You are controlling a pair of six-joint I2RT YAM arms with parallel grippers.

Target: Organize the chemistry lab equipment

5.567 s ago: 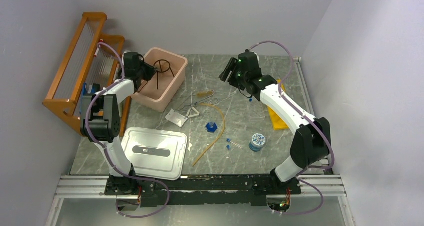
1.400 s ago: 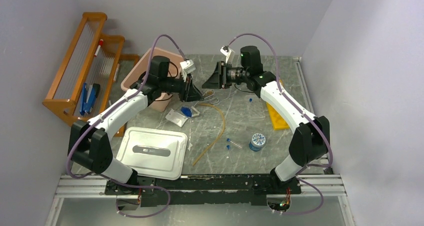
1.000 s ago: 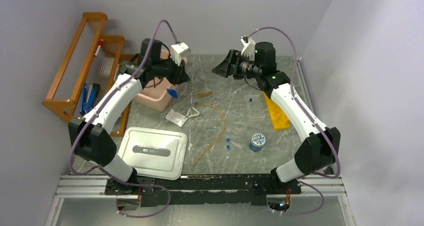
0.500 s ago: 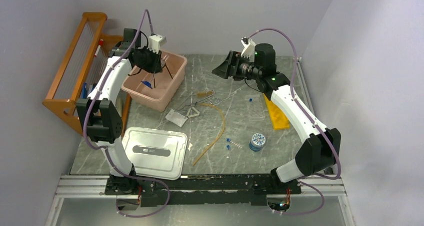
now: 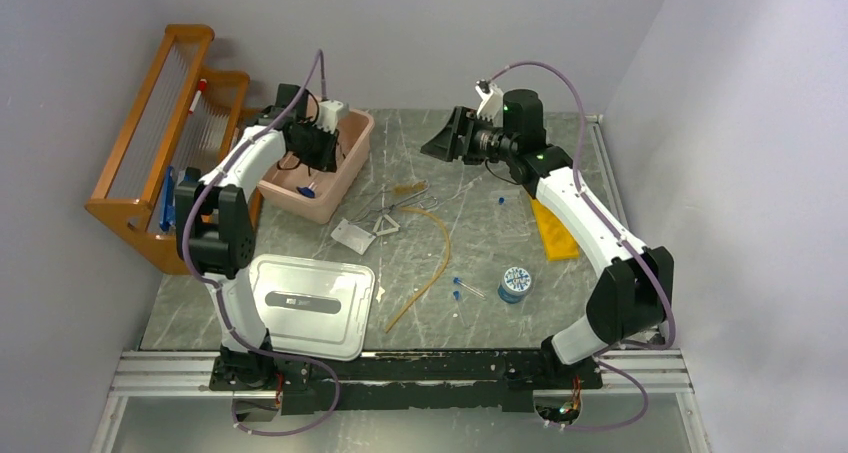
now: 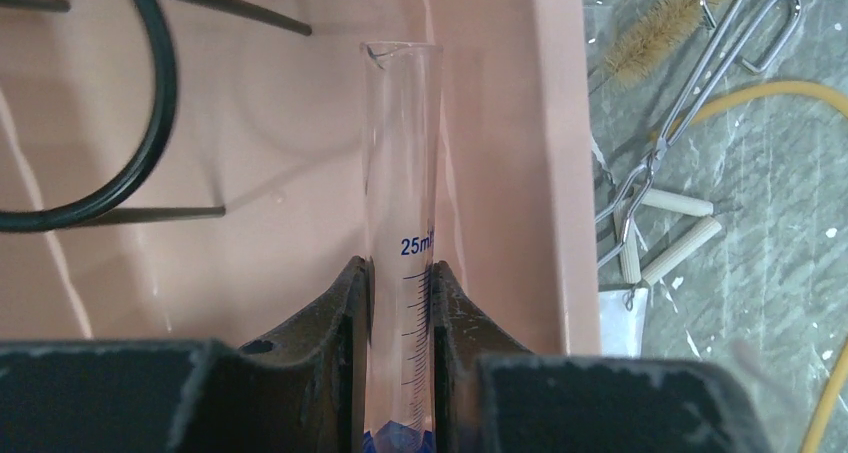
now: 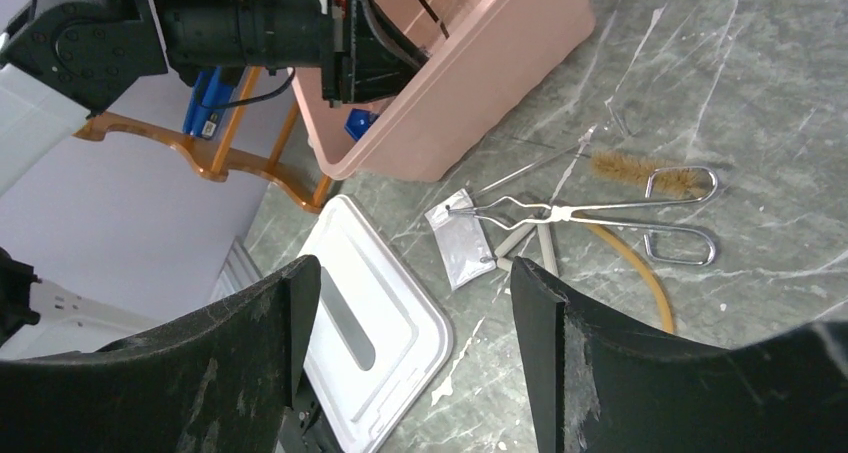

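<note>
My left gripper [image 6: 400, 278] pinches the graduated cylinder [image 6: 401, 143] over the pink tub [image 6: 505, 93]; lowering, then release, likely next; right gripper [image 7: 408, 313] spread, empty.

One graduated cylinder [image 6: 402, 173] in the left gripper [image 6: 400, 295], one pink tub [image 6: 560, 123] and one tripod ring [image 6: 165, 83] beneath it, one tongs [image 6: 690, 103] and one brush [image 6: 655, 38] rightward.
</note>
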